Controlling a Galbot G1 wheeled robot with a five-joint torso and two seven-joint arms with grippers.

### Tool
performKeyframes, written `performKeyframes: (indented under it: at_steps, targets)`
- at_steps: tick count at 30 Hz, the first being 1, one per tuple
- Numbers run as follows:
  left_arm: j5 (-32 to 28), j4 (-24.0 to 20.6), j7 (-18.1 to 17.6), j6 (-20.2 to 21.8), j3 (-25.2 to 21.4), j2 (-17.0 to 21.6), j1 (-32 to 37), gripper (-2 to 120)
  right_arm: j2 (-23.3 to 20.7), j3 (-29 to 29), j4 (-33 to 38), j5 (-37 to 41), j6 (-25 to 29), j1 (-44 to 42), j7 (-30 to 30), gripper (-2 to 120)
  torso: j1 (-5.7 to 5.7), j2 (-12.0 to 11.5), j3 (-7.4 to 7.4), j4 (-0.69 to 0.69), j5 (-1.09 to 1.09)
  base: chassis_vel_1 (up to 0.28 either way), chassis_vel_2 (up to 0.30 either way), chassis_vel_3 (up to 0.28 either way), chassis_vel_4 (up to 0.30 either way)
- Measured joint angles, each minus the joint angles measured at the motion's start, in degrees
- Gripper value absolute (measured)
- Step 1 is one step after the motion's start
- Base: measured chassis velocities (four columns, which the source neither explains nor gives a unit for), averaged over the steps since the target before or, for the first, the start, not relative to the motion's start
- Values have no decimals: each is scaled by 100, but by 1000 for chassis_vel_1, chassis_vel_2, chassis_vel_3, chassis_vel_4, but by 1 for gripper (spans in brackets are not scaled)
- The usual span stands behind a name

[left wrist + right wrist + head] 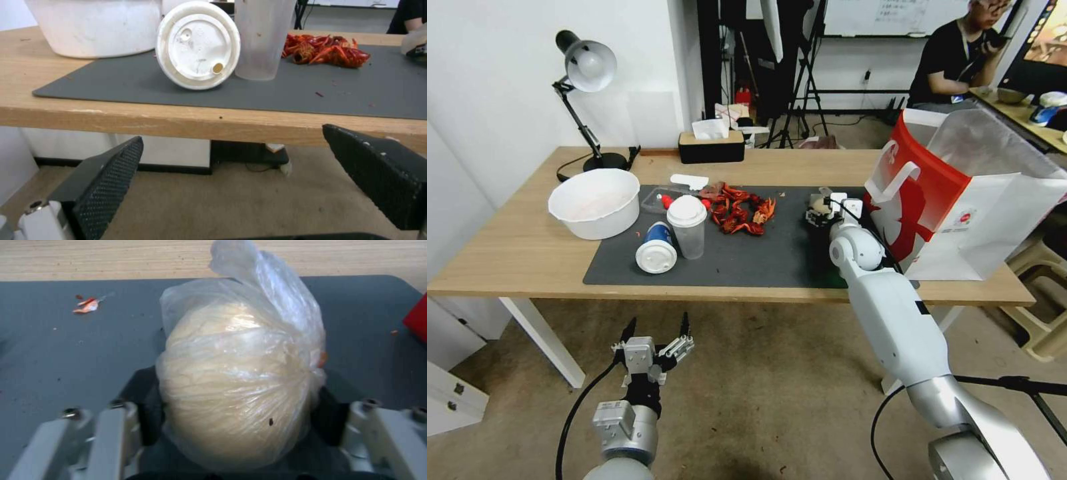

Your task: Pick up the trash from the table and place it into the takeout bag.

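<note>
No legible text, number or brand name appears on any item. The takeout bag (pixel 960 200) carries a red figure print on its red side panel and a small round red emblem on its white face; any lettering in the emblem is too small to read. Markings on the whiteboard (pixel 894 17) behind the worktop are illegible.
</note>
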Motion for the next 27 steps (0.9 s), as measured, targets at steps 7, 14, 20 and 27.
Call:
performKeyframes:
  at_steps: [7, 14, 20, 27]
  targets:
    - [1, -23, -4, 0, 4, 22, -3, 100, -89, 20, 131, 19, 158, -112, 71, 34, -1, 1, 0, 0, 1, 0, 0, 0, 0]
    - [20, -61, -7, -2, 4, 21, 12, 100, -225, 73, 515, -90, 247, -305, 73, 15, 0, 0, 0, 0, 1, 0, 0, 0, 0]
    - [50, -105, -8, -15, 4, 9, 42, 100, -490, 97, 1315, -243, 264, -678, 1, 10, -1, 1, -1, 1, 0, 0, 0, 0, 0]
    - [86, -135, -11, -59, 0, 3, 76, 100, -882, 259, 2371, -270, 242, -1376, -130, 10, -1, 1, 0, 0, -1, 0, 0, 0, 0]
